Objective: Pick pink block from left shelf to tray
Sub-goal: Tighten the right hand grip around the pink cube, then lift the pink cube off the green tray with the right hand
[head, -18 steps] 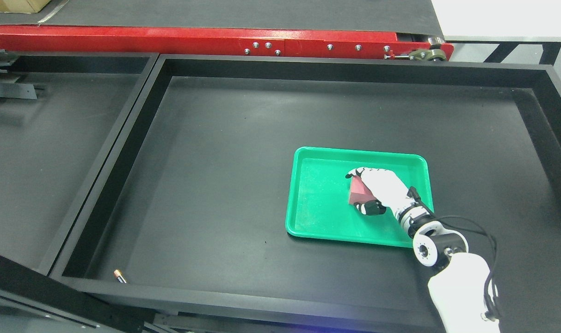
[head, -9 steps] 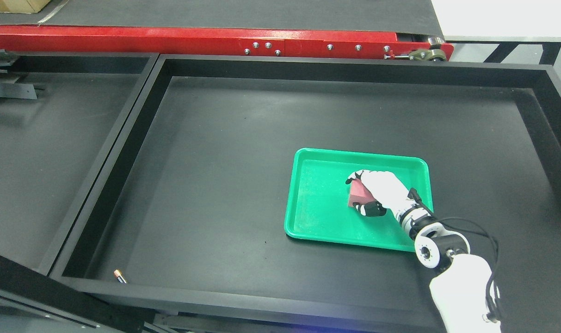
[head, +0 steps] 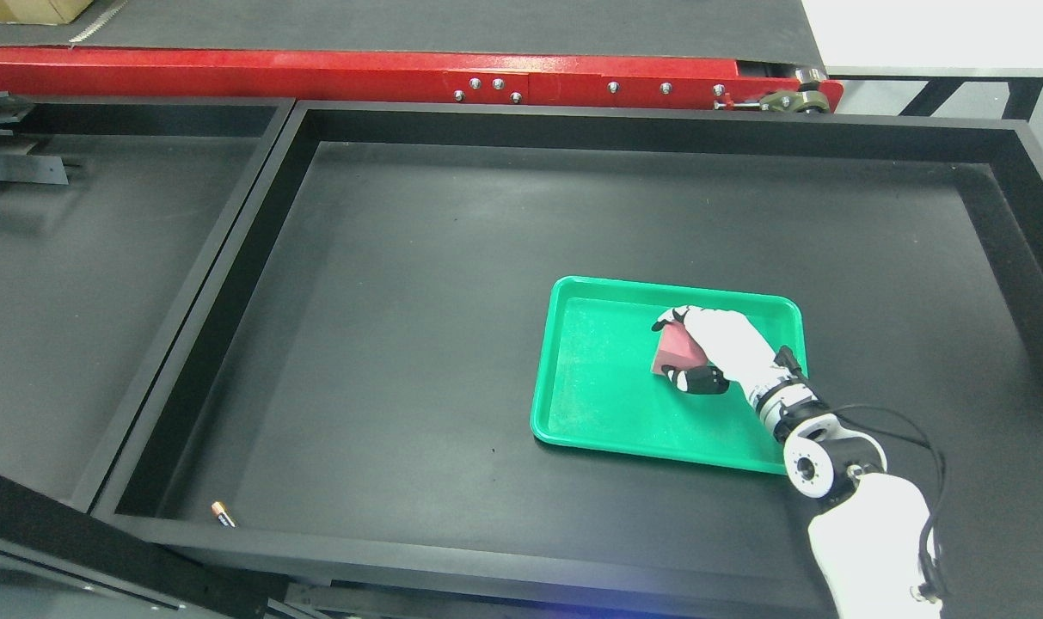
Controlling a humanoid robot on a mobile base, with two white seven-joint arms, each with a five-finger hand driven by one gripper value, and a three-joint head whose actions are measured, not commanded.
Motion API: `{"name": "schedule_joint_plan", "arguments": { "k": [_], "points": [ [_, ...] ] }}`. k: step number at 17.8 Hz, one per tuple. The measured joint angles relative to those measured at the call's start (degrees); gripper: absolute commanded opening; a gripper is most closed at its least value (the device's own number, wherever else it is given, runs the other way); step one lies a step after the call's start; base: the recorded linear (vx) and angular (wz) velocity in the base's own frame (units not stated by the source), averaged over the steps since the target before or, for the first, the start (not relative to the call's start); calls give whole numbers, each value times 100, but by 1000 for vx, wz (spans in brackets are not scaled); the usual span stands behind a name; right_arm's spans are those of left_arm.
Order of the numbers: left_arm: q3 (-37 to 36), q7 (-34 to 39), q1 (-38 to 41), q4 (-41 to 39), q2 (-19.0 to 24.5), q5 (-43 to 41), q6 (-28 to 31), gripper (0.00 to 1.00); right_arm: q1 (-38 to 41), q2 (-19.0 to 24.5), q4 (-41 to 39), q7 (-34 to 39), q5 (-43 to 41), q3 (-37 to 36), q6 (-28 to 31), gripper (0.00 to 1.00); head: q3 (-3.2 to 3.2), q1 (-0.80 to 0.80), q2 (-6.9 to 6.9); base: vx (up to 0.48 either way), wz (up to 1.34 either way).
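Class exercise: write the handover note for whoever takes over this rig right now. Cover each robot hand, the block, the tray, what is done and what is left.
Right robot hand: shut on the pink block, over the green tray.
Left robot hand: not in view.
Done: block brought to the tray.
Left: whether it rests on the tray floor is unclear; set it down if needed, open the fingers, withdraw the arm.

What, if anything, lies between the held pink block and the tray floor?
Nothing visible: the right hand grips the pink block over the green tray, whose floor shows bare around it.
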Motion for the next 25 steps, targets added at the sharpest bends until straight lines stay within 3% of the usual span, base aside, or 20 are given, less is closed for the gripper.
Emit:
{"name": "schedule_joint_plan", "arguments": {
  "k": [25],
  "points": [
    [0,0,0,0,0,0,0,100,518,0,-953,-513,-1797,-672,-861,4,0,0,0,-66,81]
  ]
}}
